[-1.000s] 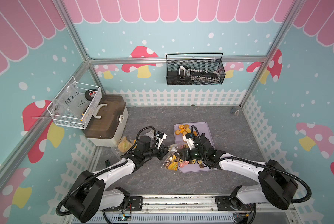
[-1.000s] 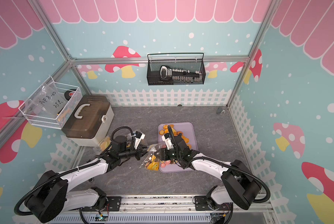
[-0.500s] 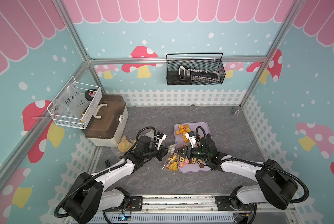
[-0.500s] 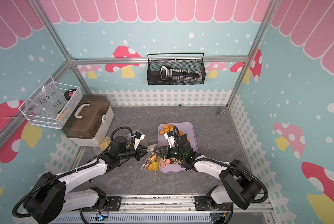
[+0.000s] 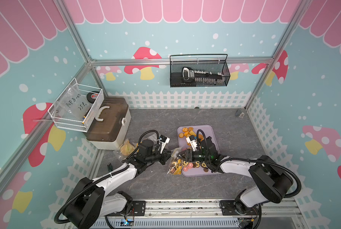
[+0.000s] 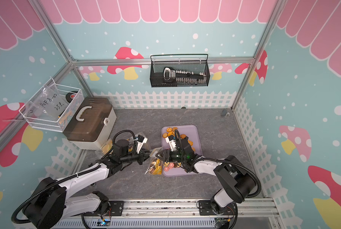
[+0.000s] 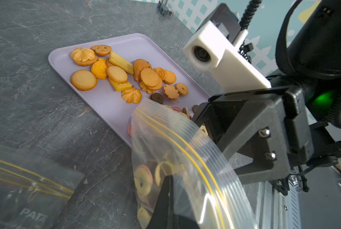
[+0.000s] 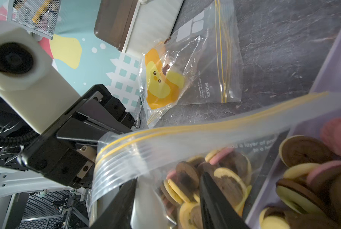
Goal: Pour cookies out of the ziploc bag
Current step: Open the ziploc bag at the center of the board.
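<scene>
Two ziploc bags [image 8: 165, 142] [image 8: 195, 69], one purple tray [image 7: 126, 42]

Bag: clear ziploc bag [image 7: 175, 148] with yellow zip lines, partly full, zip edge raised.
Hold: one zip-edge corner is pinched in the left gripper [image 5: 168, 157]; the right gripper [image 5: 178, 154] straddles the film, jaws apart.
Contents: brown, pink and yellow cookies [image 8: 187, 178], round and ring-shaped, heaped beneath the right fingers.
Spilled: orange round and flower-edged ones lie on the tray [image 7: 98, 103] beyond the right gripper; brown, pink and yellow ones lie under it.
</scene>
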Robot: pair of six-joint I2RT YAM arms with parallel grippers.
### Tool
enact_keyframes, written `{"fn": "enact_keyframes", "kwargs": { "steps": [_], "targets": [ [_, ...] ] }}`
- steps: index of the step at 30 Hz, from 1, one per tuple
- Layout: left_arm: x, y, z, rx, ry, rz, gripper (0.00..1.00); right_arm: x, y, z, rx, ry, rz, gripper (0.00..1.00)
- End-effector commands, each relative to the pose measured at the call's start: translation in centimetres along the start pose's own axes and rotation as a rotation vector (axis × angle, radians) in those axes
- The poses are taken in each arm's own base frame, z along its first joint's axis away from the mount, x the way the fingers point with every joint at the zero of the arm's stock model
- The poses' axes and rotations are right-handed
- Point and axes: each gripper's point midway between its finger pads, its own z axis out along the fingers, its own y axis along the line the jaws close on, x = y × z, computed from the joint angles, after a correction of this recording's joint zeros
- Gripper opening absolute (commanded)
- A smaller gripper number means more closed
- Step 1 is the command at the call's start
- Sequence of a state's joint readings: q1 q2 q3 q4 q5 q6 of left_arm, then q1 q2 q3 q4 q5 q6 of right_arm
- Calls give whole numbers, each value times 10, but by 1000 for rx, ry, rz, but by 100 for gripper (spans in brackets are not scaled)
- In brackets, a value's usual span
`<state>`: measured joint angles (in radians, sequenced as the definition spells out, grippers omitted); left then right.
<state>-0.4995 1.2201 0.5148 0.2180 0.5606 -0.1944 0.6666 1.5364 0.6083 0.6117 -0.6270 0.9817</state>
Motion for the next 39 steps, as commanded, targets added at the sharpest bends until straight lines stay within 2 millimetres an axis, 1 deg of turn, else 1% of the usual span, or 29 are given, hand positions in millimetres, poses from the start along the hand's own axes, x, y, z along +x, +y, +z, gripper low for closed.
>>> {"fn": "enact_keyframes", "kwargs": {
  "steps": [1, 2, 3, 6, 7, 12, 16, 19, 26, 32, 36, 39],
  "targets": [
    [-4, -5, -1, 17, -24, 25, 0, -15, 19, 4, -76, -21, -15, 44],
    [-5, -4, -1, 16, -25, 25, 0, -15, 21, 5, -87, -22, -14, 39],
    [-4, -4, -1, 15, -22, 24, 0, -15, 21, 5, -90, -23, -10, 30],
    [-5, -4, -1, 13, -26, 25, 0, -15, 21, 6, -96, -22, -5, 19],
    [-4, -4, -1, 13, -24, 25, 0, -15, 20, 6, -94, -22, -3, 13],
    [-3, -3, -2, 5, -19, 20, 0, -15, 19, 3, -85, -35, -3, 0],
    [-3, -1, -2, -8, -17, 16, 0, -14, 20, -1, -79, -45, -3, 0],
    [-2, 4, -3, -43, -2, -1, 0, -12, 19, -5, -68, -51, 0, 0],
    [6, 9, -6, -78, 20, -35, 0, -5, 10, -20, 17, -49, -21, 0],
    [6, 14, -9, -108, 17, -56, 0, 2, -3, -28, 106, -37, -13, 0],
    [7, 18, -12, -142, 18, -67, 0, 5, -8, -39, 162, -54, -22, 0],
    [6, 20, -13, -152, 17, -72, 0, 8, -9, -43, 176, -56, -23, 0]
  ]
}}
